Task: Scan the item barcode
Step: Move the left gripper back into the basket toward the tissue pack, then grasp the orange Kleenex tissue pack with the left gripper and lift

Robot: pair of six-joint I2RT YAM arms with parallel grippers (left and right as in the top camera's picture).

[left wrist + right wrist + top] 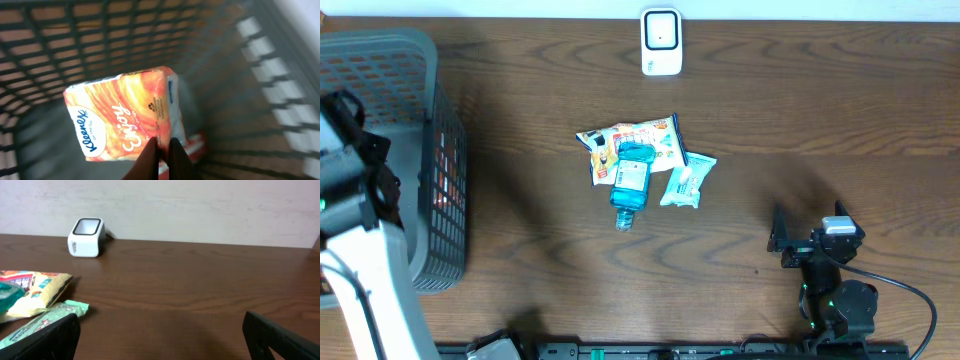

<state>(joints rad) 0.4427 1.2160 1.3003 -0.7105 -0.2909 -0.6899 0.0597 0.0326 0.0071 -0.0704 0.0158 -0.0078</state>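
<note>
In the left wrist view my left gripper [164, 145] is shut on the lower edge of an orange Kleenex tissue pack [125, 115], held inside the grey mesh basket [260, 75]. The pack looks sharp while the basket around it is blurred. The white barcode scanner [661, 42] stands at the far middle of the table, also in the right wrist view as a white scanner [86, 230] at the back left. My right gripper [807, 232] rests near the front right, open, with nothing between its fingers [55, 340].
The grey basket [380, 50] fills the left side under my left arm. A snack bag [645, 135], a blue bottle [630, 180] and a green packet [686, 181] lie mid-table. A red item [197, 142] lies in the basket under the pack.
</note>
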